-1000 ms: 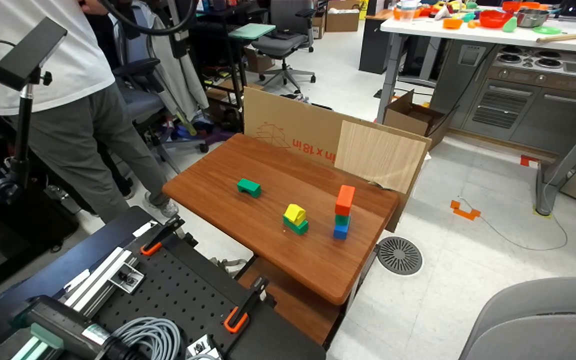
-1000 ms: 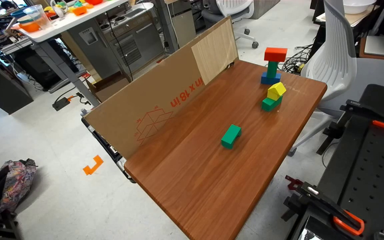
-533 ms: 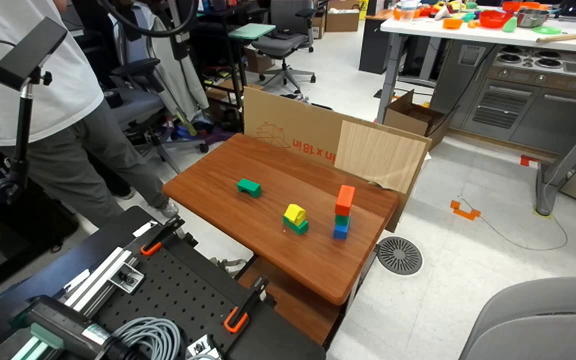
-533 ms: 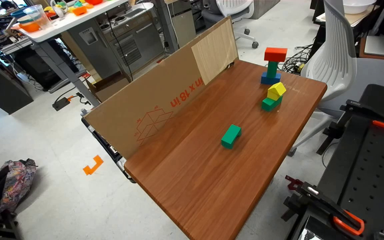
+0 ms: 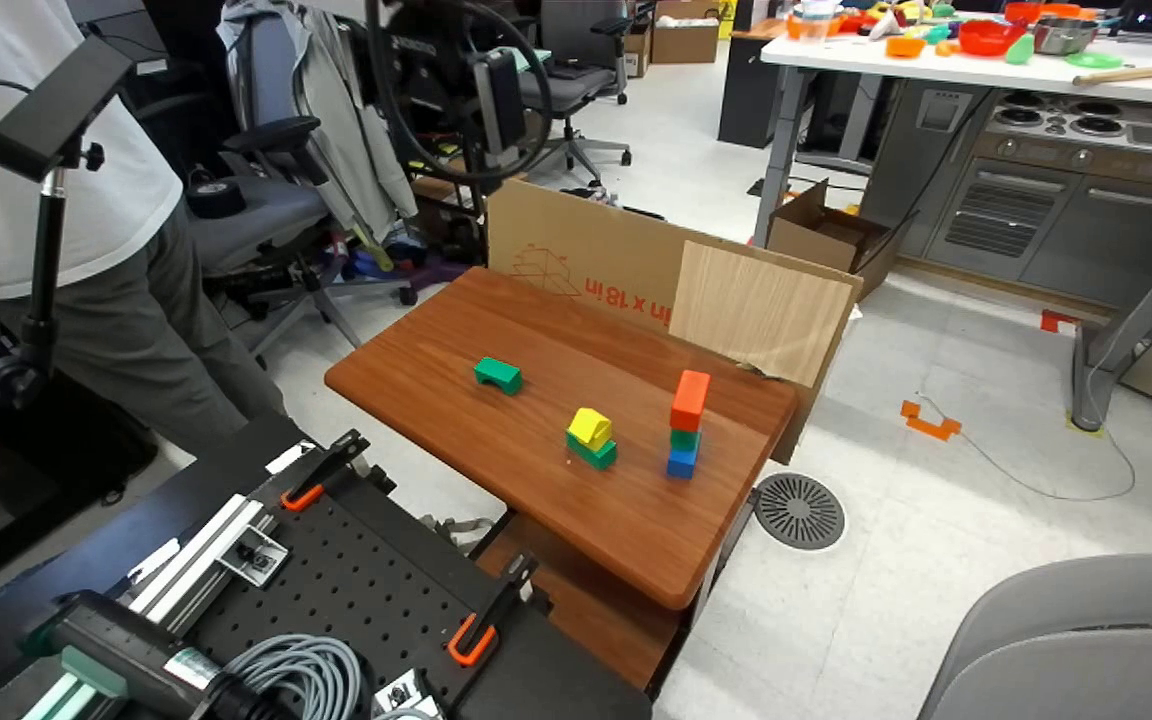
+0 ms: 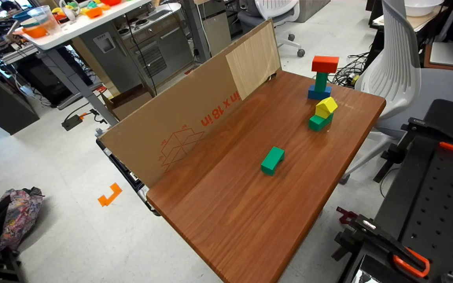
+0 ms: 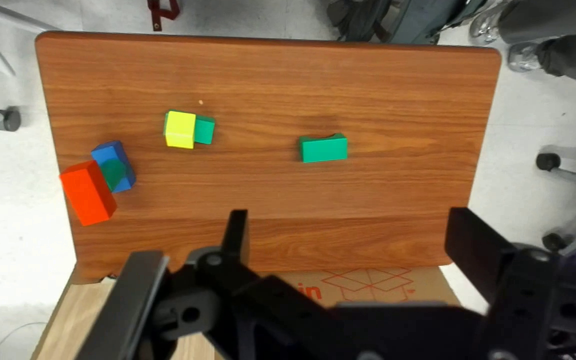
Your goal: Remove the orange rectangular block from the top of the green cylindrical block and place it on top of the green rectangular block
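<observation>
The orange rectangular block [image 5: 689, 400] lies across the top of a narrow upright green block, the green cylindrical block [image 6: 321, 81], which stands on a blue block [image 6: 319, 92]. In the wrist view the orange block [image 7: 87, 192] is at the left. A low green block [image 6: 318, 123] bears a yellow house-shaped block [image 6: 326, 107]. Another low green block with an arched cut-out [image 7: 324, 149] stands alone, its top bare. I cannot tell which low one is the green rectangular block. My gripper [image 7: 349, 212] is open and empty above the table, right of the stack in the wrist view.
The blocks stand on a brown wooden table [image 6: 226, 220]. A cardboard panel [image 6: 163, 133] rises along one long edge. A black pegboard bench [image 5: 376, 560] with clamps is beside the table. A person [image 5: 126, 300] stands nearby.
In an exterior view the black wrist part with its cable loop has moved right and down, closer to the table. The person has shifted left. The blocks have not moved.
</observation>
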Action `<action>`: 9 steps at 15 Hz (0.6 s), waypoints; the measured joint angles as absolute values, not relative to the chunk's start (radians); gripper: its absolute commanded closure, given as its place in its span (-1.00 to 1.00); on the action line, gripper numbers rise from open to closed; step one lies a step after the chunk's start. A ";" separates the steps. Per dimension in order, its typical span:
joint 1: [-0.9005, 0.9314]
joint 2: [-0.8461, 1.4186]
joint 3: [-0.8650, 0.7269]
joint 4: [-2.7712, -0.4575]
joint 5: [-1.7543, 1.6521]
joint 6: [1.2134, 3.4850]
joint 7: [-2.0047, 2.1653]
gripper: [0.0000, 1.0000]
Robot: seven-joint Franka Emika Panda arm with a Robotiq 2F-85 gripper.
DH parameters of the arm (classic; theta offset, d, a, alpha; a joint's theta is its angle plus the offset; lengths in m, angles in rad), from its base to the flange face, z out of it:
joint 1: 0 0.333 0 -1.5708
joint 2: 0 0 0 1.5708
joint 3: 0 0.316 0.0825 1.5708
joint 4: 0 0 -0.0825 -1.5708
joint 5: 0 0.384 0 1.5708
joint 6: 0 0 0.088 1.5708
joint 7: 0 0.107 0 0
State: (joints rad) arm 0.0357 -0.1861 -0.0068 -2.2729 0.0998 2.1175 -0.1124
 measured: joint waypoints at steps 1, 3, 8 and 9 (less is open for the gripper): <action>0.025 -0.152 -0.008 -2.263 0.080 2.146 -0.110 -1.00; 0.008 -0.088 -0.013 -2.240 0.047 2.186 -0.101 -1.00; -0.028 0.050 -0.038 -2.174 -0.027 2.238 -0.064 -1.00; -0.034 0.074 -0.047 -2.160 -0.049 2.238 -0.053 -1.00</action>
